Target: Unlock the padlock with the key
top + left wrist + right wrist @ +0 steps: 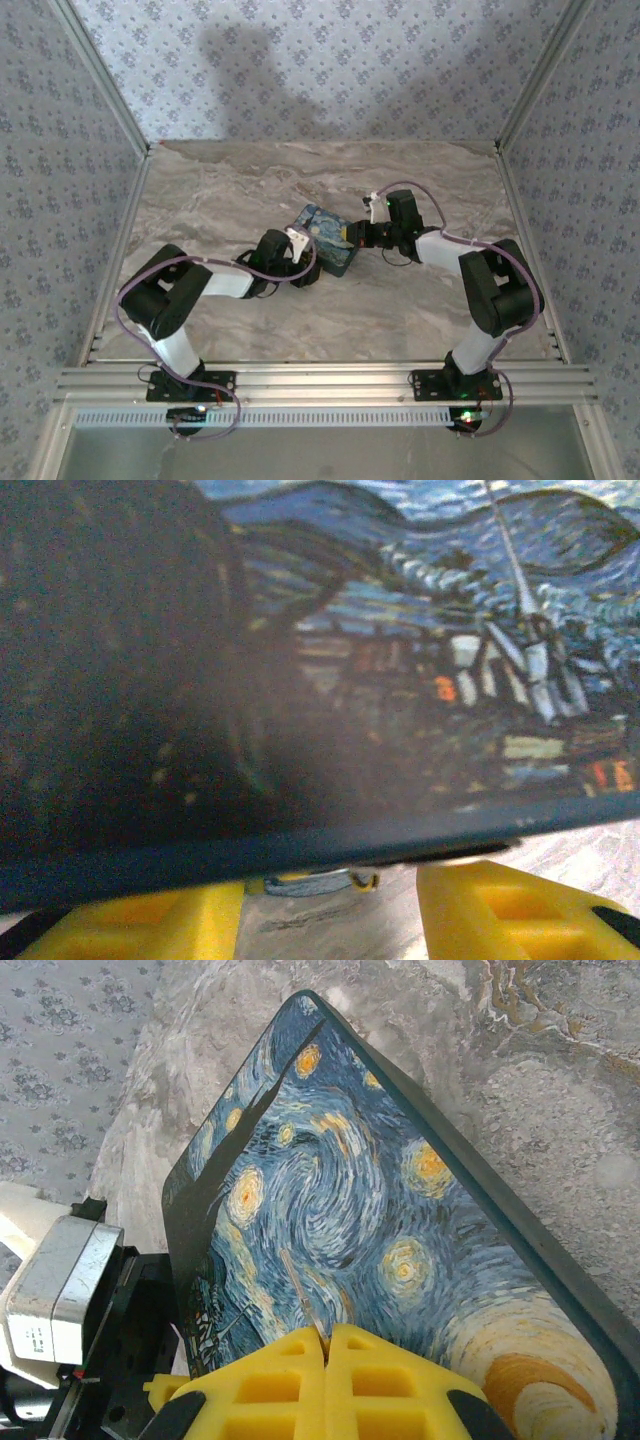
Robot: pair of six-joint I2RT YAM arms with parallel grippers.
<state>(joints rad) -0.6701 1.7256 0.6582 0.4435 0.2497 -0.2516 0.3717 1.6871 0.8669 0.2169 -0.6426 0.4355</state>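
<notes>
step in hand: bringing key and lock together at the painted box. Nothing suggests the lock is open yet, so I judge the task well short of done.
padlock: a small silvery-grey curved piece peeks out under the box's lower edge in the left wrist view. I take it for the padlock, but it is too blurred to be sure, and no keyhole can be made out.
key: a thin pale sliver juts from the right fingertips over the swirl-painted lid.
left gripper: its yellow fingers stand partly apart, one either side of the metal piece. It grips nothing that I can make out.
right gripper: its fingers are pressed together and pinch the sliver at its base.
left arm pose: the elbow is folded at the near left. The forearm reaches right, low over the marble table, to the box's left end.
right arm pose: the elbow is raised at the near right. The forearm reaches left and the wrist turns toward the box's right end, opposite the other gripper.
next move calls for: the left jaws to close on the padlock and steady it with the keyhole exposed. Then comes a fine line-up of the key tip, which is so slight that a small tilt would miss.
</notes>
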